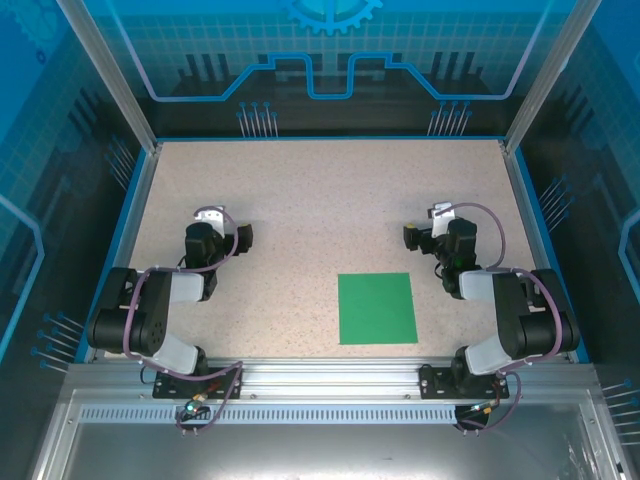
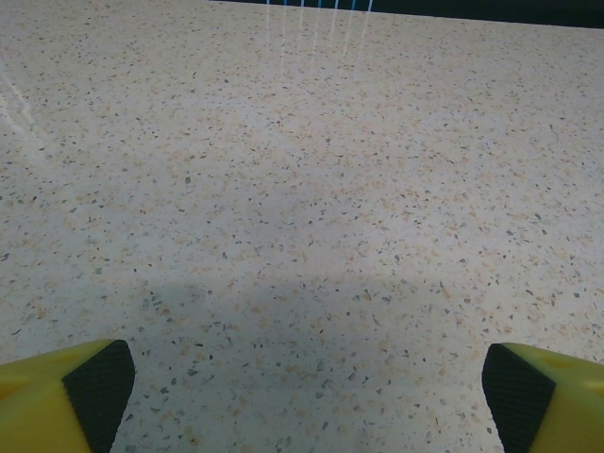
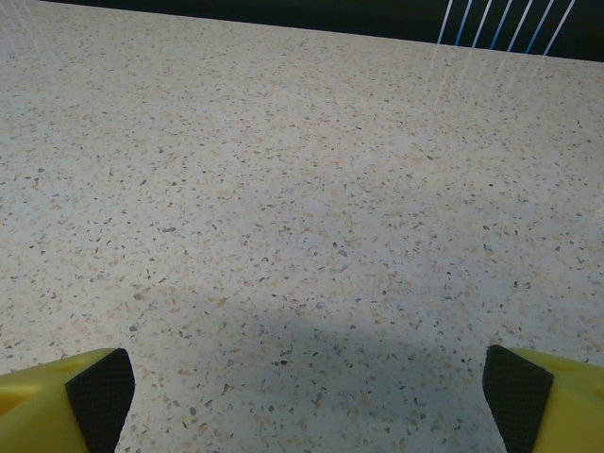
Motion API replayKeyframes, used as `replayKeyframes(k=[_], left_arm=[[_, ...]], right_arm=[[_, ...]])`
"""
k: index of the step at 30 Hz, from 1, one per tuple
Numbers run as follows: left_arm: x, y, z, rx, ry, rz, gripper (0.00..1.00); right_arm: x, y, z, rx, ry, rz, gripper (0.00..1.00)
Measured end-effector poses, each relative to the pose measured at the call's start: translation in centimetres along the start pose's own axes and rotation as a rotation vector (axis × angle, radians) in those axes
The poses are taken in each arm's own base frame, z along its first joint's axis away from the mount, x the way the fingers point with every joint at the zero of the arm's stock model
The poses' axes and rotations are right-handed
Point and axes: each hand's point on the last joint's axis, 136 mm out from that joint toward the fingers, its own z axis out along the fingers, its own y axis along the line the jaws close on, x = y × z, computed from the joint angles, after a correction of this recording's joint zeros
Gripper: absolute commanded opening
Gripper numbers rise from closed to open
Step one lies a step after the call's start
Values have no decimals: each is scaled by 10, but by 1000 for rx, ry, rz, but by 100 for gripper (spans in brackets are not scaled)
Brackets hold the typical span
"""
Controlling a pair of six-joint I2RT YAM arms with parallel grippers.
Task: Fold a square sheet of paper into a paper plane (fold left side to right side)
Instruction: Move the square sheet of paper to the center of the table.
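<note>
No legible text or labels.

Robot lab cell, speckled bench (image 1: 300,200) boxed in by aluminium frame posts (image 1: 105,70), blue printed panels (image 1: 330,50), two arms bolted to a rail (image 1: 330,380)

The pale, speckled, stone-patterned tabletop (image 1: 300,200), bordered by a thin blue rim (image 1: 330,137), carries a flat square sheet of thin bright green paper (image 1: 377,308) lying near its front edge, right of centre, sides roughly parallel to the table's edges.
</note>
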Motion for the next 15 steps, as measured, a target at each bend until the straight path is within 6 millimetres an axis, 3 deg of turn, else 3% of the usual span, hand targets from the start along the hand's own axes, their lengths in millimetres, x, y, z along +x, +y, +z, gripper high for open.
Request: replayKeyframes(k=[15], left_arm=[[-1, 0, -3, -1, 8, -1, 99]], right_arm=[[2, 0, 0, -12, 10, 4, 99]])
